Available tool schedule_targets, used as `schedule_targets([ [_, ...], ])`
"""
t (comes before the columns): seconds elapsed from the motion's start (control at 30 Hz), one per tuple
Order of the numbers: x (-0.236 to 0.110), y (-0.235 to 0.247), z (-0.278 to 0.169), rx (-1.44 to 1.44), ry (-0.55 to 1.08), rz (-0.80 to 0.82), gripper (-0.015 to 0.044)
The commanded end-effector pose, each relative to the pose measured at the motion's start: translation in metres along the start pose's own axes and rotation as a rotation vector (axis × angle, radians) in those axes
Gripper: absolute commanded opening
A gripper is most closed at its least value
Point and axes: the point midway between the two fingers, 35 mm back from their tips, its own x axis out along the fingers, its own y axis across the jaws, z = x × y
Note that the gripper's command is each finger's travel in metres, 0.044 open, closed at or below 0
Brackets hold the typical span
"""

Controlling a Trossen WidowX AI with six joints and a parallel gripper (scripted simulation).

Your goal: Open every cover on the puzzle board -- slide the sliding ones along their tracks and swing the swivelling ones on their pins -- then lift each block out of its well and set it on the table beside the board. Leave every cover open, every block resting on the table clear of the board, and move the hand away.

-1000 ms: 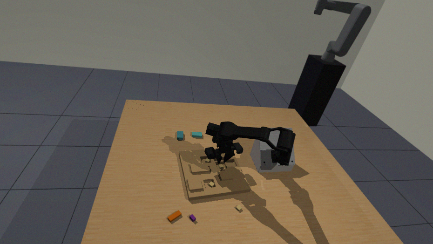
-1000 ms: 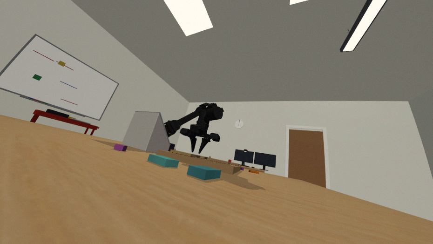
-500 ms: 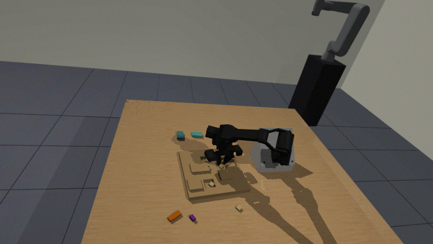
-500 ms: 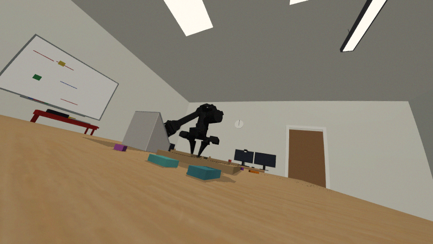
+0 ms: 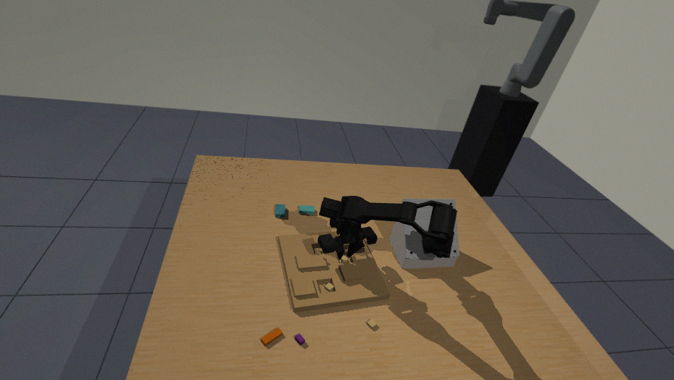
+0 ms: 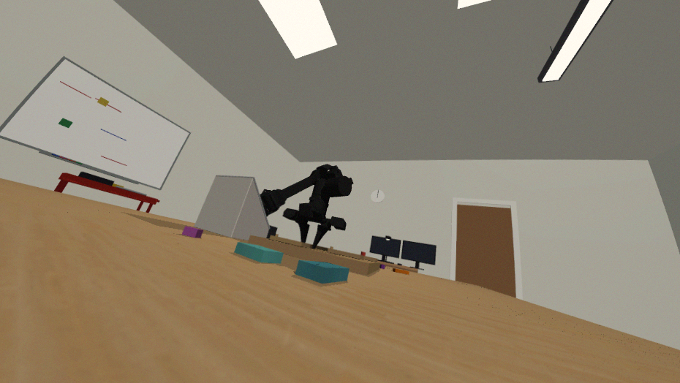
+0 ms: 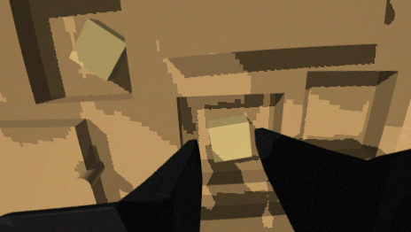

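The tan puzzle board (image 5: 348,299) (image 6: 371,269) lies on the table. Raised covers (image 5: 311,261) (image 5: 303,286) (image 5: 356,271) stand beside wells. My gripper (image 5: 344,257) (image 6: 308,245) (image 7: 227,142) points down low over a well, partly open and empty. A pale block (image 7: 230,143) sits in that well, between the fingertips in the wrist view, with a gap on each side. A second pale block (image 7: 98,50) sits turned in a well at the upper left of the wrist view. A pale block (image 5: 329,286) is in the front well. Another pale block (image 5: 372,323) rests on the table before the board.
Two teal blocks (image 5: 280,210) (image 5: 306,209) (image 6: 322,272) (image 6: 258,252) lie behind the board. An orange block (image 5: 271,336) and a small purple block (image 5: 299,339) lie in front. A magenta block (image 6: 191,232) shows in the exterior view. The arm's grey base block (image 5: 401,252) stands right of the board.
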Motion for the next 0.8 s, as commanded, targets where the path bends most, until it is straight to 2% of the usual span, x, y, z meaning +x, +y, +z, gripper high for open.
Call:
schedule_targets([
  [0.0,0.0046,-0.0011,-0.0012,0.008,0.007,-0.002,0.0144],
  [0.17,0.0060,-0.0012,-0.0012,0.008,0.007,-0.002,0.0144],
  [0.5,0.0044,-0.0004,-0.0004,0.000,0.001,-0.002,0.0080],
  [0.77,-0.0013,-0.0003,-0.0001,0.001,0.001,-0.002,0.0080],
])
